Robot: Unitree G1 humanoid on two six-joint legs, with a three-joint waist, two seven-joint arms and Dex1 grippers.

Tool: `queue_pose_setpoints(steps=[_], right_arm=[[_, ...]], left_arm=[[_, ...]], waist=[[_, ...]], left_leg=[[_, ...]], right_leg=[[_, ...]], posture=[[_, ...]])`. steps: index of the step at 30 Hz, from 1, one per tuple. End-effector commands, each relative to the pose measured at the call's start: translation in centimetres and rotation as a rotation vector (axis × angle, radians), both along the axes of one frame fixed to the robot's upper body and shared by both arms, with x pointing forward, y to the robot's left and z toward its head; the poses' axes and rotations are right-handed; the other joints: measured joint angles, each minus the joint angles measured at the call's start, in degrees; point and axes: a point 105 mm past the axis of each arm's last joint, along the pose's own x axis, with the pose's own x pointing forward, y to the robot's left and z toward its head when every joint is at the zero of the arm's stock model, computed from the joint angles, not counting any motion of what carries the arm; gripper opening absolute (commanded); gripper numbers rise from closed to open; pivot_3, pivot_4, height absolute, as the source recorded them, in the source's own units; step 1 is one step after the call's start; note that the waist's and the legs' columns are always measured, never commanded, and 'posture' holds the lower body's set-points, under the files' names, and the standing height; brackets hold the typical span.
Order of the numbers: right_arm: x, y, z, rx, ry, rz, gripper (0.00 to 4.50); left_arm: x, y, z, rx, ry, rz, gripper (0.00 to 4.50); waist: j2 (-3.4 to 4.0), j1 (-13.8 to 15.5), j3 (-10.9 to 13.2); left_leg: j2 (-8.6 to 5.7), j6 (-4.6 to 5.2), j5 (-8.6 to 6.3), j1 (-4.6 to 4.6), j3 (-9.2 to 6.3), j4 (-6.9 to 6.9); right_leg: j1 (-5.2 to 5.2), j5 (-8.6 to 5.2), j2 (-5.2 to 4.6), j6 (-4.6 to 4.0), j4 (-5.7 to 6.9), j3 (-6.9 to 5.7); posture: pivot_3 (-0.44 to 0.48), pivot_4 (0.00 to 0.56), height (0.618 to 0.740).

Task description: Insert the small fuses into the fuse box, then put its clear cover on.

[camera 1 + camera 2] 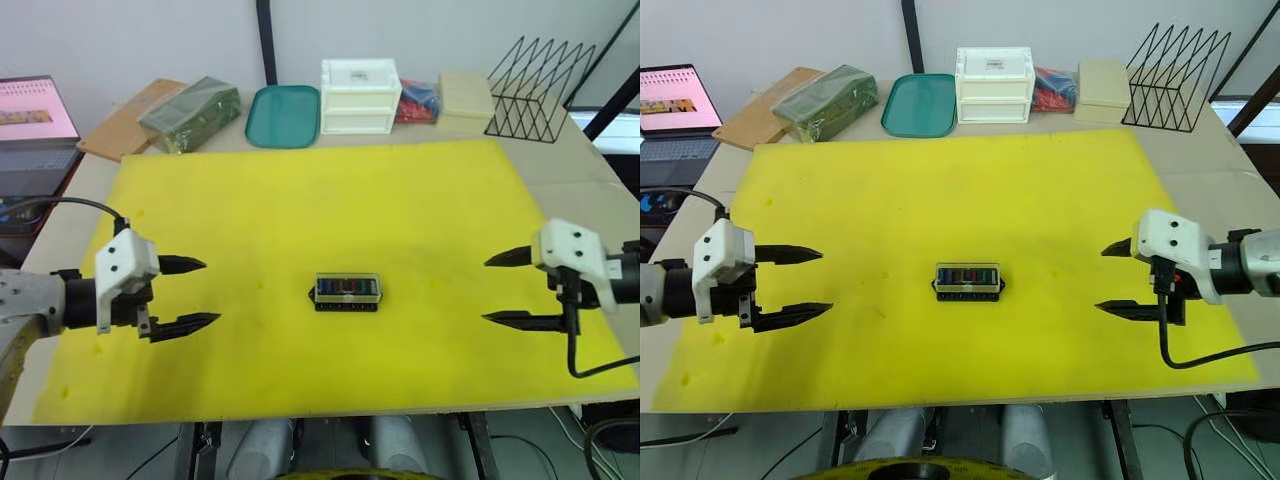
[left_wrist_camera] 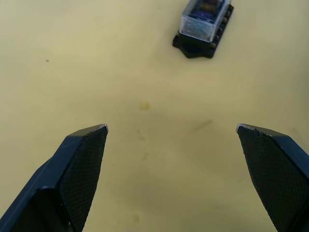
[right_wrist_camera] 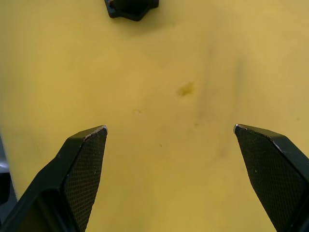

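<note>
matt yellow foam mat, clear glossy plastic cover, textured blk jaws

— Where are we?
— We'd say a lab or office workbench: yellow mat, laptop, white drawer box, wire rack, teal tray, cables underneath.

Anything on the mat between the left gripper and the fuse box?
Nothing: bare yellow mat runs from the open left gripper to the fuse box, seen in the left wrist view.

Yellow mat on a table against a pale wall.
</note>
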Motion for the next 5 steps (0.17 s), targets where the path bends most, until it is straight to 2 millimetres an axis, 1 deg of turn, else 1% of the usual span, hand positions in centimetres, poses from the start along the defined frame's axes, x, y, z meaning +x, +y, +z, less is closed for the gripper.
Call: queue_pose_setpoints(steps=[1,5], right_arm=[[-0.03,-0.03,1.55,-0.026,-0.06,0.008,4.45],[-0.09,0.28,1.66,-0.02,-0.064,0.01,4.45]], left_arm=[[-0.13,-0.52,0.65,0.008,-0.034,-0.022,4.5],[-0.52,-0.81,0.31,0.004,-0.005,-0.048,4.5]], waist=[[0.01,-0.03,0.0],[0.01,0.02,0.0]], left_leg=[[0.0,0.0,0.0,0.01,0.01,0.0],[0.01,-0.02,0.01,0.0,0.01,0.0]], right_leg=[[0.0,0.0,0.0,0.0,0.0,0.0],[0.0,0.0,0.0,0.0,0.0,0.0]], posture=[[0.0,0.15,0.74],[0.0,0.15,0.74]])
